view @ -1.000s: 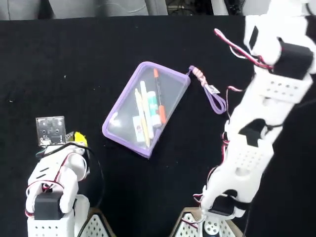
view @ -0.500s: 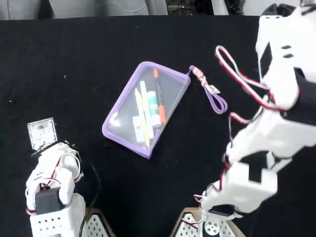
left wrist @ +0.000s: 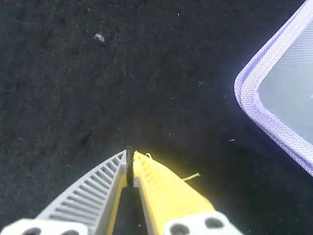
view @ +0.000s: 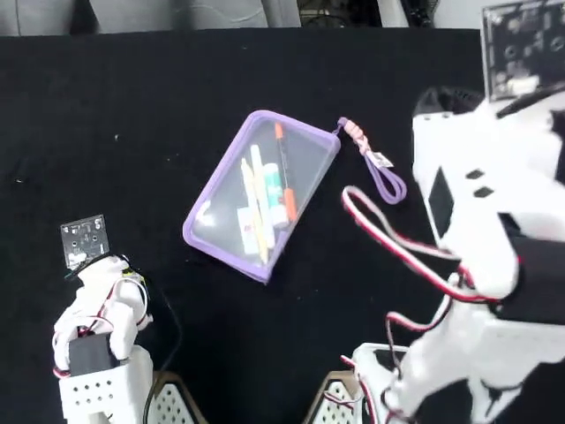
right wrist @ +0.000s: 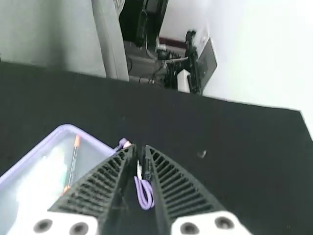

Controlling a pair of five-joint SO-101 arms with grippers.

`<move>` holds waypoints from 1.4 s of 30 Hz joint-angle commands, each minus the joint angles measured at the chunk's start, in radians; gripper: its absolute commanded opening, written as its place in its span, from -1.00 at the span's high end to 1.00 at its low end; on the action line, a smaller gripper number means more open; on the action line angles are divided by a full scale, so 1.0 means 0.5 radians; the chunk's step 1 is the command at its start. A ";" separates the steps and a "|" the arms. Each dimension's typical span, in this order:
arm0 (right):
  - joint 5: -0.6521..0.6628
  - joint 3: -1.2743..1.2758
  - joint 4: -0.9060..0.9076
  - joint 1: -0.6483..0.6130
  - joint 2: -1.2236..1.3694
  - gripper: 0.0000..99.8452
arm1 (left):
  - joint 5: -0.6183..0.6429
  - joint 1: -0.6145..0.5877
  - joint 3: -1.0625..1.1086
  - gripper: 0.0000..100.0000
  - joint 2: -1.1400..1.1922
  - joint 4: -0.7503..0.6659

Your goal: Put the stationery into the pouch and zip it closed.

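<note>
A clear pouch with purple trim (view: pixel 262 194) lies flat in the middle of the black table. Pens, a pencil and small stationery pieces (view: pixel 265 199) are inside it. Its pink cord and purple strap (view: pixel 384 181) trail from the far right corner. My left gripper (left wrist: pixel 129 160) is shut and empty, low over bare cloth, with the pouch's rounded corner (left wrist: pixel 274 107) a little way off. My right gripper (right wrist: pixel 139 152) is shut and empty, held high above the table, looking down at the pouch (right wrist: pixel 44 166) and the strap (right wrist: pixel 143 193).
The left arm (view: pixel 93 327) is folded back at the near left edge. The right arm (view: pixel 477 221) towers over the table's right side, its red and white cables (view: pixel 397 247) hanging beside it. Room clutter sits beyond the far table edge (right wrist: pixel 190 63).
The right arm has swung up and back toward the near right, rising well above the table. The left arm has drawn back a little toward its base. The pouch has not moved.
</note>
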 commanded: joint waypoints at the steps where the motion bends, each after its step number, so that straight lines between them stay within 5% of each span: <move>1: -0.012 0.404 -0.166 -0.034 -0.259 0.98 | -0.006 -0.008 0.029 0.94 -0.006 -0.015; 7: -0.003 1.180 -0.494 -0.034 -0.763 0.98 | -0.009 0.198 0.097 0.94 -0.006 -0.015; 18: 0.006 2.487 -0.988 -0.031 -1.649 0.97 | -0.009 0.149 0.213 0.94 -0.003 -0.028; 32: 0.175 3.672 -1.003 -0.018 -2.800 0.97 | -0.009 0.146 0.213 0.94 0.003 0.077; 42: 0.175 4.065 -1.007 -0.018 -2.776 0.98 | -0.009 0.133 0.213 0.94 0.003 0.077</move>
